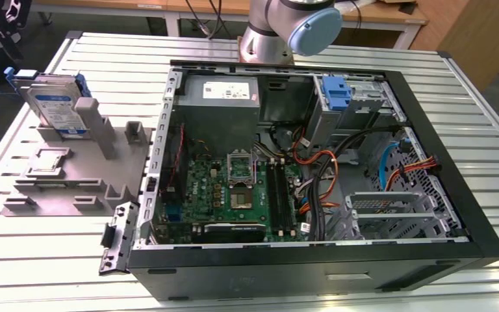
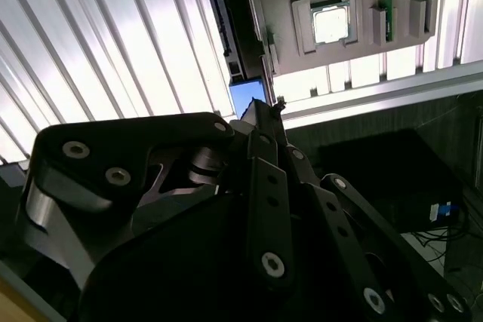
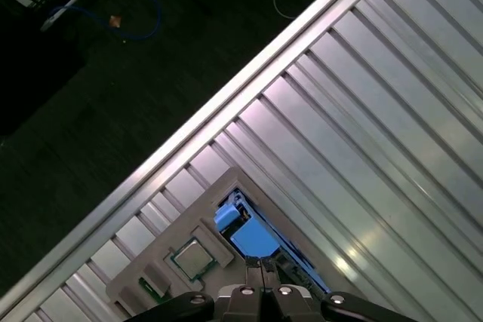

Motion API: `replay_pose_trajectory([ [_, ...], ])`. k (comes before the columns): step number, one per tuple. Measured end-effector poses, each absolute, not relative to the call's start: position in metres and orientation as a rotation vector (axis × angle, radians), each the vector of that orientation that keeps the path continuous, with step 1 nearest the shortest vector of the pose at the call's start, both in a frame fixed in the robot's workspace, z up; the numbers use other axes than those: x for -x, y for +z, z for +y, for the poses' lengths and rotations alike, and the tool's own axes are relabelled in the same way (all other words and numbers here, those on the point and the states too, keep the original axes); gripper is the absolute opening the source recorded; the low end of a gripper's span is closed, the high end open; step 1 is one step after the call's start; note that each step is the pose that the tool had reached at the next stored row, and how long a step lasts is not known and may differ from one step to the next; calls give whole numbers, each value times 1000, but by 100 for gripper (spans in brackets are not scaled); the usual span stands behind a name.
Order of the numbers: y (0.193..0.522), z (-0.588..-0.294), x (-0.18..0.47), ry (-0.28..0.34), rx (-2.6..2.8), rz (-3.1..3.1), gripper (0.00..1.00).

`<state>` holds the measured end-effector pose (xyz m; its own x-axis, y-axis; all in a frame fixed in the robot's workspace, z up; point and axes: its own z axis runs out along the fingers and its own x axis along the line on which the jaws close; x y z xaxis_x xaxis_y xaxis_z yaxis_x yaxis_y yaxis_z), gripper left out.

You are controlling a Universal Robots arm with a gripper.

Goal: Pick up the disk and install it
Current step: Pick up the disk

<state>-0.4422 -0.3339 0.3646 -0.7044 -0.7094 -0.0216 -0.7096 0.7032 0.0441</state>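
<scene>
Pressing together on nothing, the fingers [image 2: 260,126] hang above the disk [image 1: 56,107], which stands upright in the grey holder [image 1: 67,188] on the tabletop [image 1: 362,52]. By my judgement, pickup and installation into the computer case [image 1: 470,221] both remain.

1. Exterior view: you look steeply down from high above the table [image 1: 41,260]. The arm base [image 1: 271,36] stands at the far edge, and the whole case [image 1: 319,273] and fixture [image 1: 67,188] are in frame.
2. First wrist view: you look down past the gripper [image 3: 263,265], from well above the table's edge and the floor.
3. Second wrist view: you look from close behind the gripper [image 2: 264,111] at that same edge.
4. Shared: all three views take in the chip [image 1: 49,160] [image 2: 330,24] [image 3: 192,259] on the fixture.
</scene>
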Motion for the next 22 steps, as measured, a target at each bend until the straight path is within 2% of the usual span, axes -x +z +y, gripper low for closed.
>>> replay_pose_trajectory([
  [22,365,-334,442,77,1357,2832,10],
])
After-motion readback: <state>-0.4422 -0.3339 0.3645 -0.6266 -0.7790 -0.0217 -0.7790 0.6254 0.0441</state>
